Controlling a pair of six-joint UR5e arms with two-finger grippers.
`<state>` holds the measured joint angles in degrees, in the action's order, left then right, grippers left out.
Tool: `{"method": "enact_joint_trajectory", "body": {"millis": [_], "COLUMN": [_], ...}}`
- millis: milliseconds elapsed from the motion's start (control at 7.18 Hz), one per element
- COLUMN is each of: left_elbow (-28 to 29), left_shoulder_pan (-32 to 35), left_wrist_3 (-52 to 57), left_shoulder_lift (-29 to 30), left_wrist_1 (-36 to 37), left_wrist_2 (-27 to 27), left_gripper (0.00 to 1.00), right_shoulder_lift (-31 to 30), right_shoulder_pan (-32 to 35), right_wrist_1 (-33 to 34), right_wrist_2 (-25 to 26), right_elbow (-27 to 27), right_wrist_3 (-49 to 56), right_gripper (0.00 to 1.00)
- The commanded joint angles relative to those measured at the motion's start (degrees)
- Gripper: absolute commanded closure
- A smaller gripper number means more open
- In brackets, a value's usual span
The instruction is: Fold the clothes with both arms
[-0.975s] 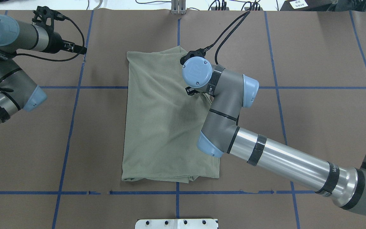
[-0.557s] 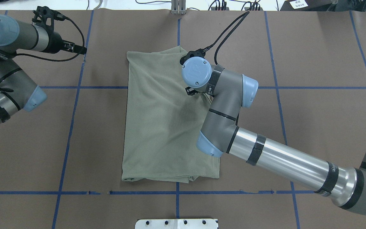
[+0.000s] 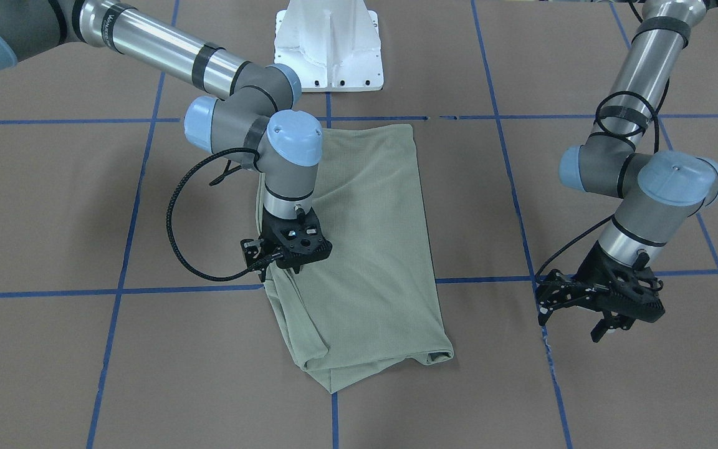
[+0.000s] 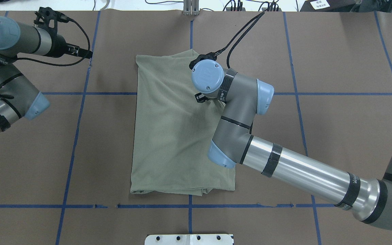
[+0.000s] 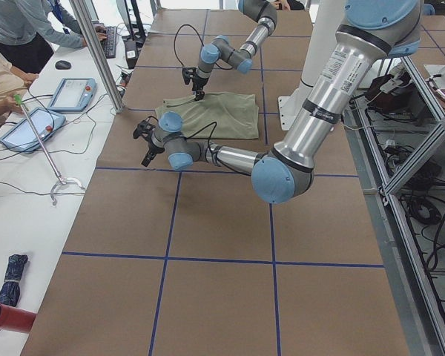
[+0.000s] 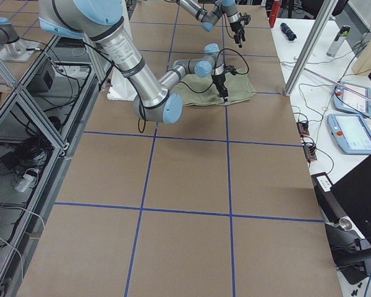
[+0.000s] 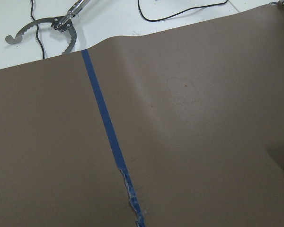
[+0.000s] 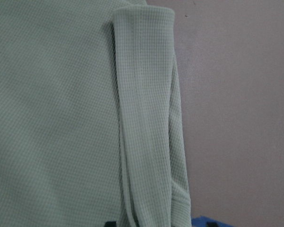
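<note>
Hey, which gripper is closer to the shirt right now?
Right. The right gripper is down at the shirt's edge on its own arm's side. The left gripper hangs over the table, well off the shirt's opposite side.

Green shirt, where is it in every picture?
Exterior front-facing: sage-green knit shirt, centre.
Overhead exterior: centre.
Exterior left: upper middle.
Exterior right: upper middle.
Left wrist: not there.
Right wrist: fills left side.
Shared landmark: blue tape line running under it.
</note>
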<state>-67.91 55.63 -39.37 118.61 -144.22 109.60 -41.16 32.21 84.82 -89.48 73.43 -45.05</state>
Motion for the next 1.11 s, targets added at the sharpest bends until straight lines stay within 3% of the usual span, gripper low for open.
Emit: {"method": "enact_joint_trajectory", "body": {"millis": [0, 557, 975], "left_elbow": [0.06, 0.06, -0.03], "left_shoulder_pan": [0.0, -0.17, -0.26], "left_wrist_3": [0.0, 0.0, -0.09], "left_shoulder_lift": [-0.22, -0.31, -0.31], "left_wrist_1": [-0.89, -0.98, -0.98], "left_wrist_2": [0.0, 0.0, 0.0], "left_gripper": [0.0, 0.0, 0.0], "right_shoulder_lift": [-0.15, -1.11, -5.67], "right_shoulder_pan": [-0.04, 1.62, 5.39], "right_wrist_1": [0.08, 0.52, 0.09], "right_wrist_2": [0.01, -0.08, -0.25], "right_elbow": [-0.74, -0.83, -0.74], "right_wrist_3": [-0.03, 0.75, 1.63], "right_gripper": [0.34, 0.37, 0.37]}}
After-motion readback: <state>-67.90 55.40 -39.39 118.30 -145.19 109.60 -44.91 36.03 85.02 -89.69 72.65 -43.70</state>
